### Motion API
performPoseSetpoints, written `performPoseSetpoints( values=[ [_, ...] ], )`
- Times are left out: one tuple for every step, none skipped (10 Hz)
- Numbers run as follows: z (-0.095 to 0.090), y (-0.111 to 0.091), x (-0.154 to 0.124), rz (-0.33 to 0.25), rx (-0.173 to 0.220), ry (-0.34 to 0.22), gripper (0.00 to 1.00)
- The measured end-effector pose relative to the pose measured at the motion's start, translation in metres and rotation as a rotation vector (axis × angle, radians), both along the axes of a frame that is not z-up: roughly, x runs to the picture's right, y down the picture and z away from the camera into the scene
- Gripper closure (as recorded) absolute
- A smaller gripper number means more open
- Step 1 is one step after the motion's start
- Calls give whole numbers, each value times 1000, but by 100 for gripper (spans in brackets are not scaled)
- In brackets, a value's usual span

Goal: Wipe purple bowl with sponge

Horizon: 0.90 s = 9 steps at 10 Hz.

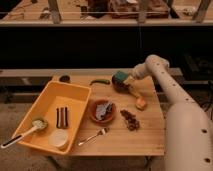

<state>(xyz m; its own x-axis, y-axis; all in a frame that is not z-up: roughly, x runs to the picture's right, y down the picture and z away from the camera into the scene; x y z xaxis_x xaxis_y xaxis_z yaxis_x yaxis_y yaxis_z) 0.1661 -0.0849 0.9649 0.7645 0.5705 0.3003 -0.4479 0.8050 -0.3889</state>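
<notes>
The purple bowl (pixel 120 85) sits near the far right part of the wooden table (pixel 150 135), very dark and mostly covered from above. The teal-green sponge (pixel 120 76) rests on top of it. My gripper (pixel 127 79) comes in from the right at the end of the white arm (pixel 165 85) and is shut on the sponge, pressing it onto the bowl.
A reddish-brown bowl (pixel 103 111) with greyish stuff stands mid-table, an orange-yellow chunk (pixel 141 104) and dark crumbs (pixel 131 119) to its right. A fork (pixel 93 136) lies in front. A yellow bin (pixel 50 117) fills the left side. A green item (pixel 100 81) and dark disc (pixel 64 78) lie at the back.
</notes>
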Motion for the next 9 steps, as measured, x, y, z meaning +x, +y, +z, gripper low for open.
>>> performPoseSetpoints(
  values=[
    [2,-5,-4,19,0,8,100],
    [5,-10,-6,46,-3,24,100],
    [6,-13,-6,74,-10,43,100],
    [9,-14,-4,107,-25,59,100],
    [11,-14,-5,121,-34,67,100],
    [14,-13,-8,123,-46,72,100],
    [14,-11,-16,111,-54,67,100],
    [15,-10,-23,99,-61,60,100],
    [15,-7,-30,71,-66,45,100]
  ],
)
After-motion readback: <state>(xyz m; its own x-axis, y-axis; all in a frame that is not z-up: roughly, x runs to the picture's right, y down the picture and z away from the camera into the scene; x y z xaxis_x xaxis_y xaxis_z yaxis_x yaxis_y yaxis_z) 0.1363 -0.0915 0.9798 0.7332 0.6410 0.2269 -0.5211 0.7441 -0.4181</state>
